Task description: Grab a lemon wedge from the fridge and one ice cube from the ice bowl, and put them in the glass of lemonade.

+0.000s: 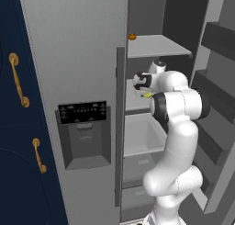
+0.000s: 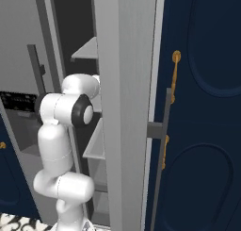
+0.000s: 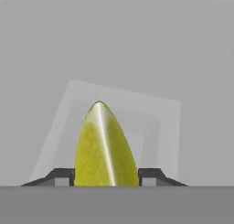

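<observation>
Jaws of the gripper (image 3: 106,176) flanked the lemon wedge (image 3: 105,150), both fingertips (image 3: 63,176) touching its sides, inside the open fridge (image 1: 73,59); an orange thing (image 1: 132,36) sat at eleven o'clock above.

The small bright yellow lemon wedge (image 3: 105,147) stands between the two dark fingertips of the tool (image 3: 106,176), its pointed end aimed away from the tool and a pale ridge running along its length. The tall grey two-door fridge (image 1: 78,59) has its right door open, and the wedge lies inside at mid-shelf height, just under the tool.
</observation>
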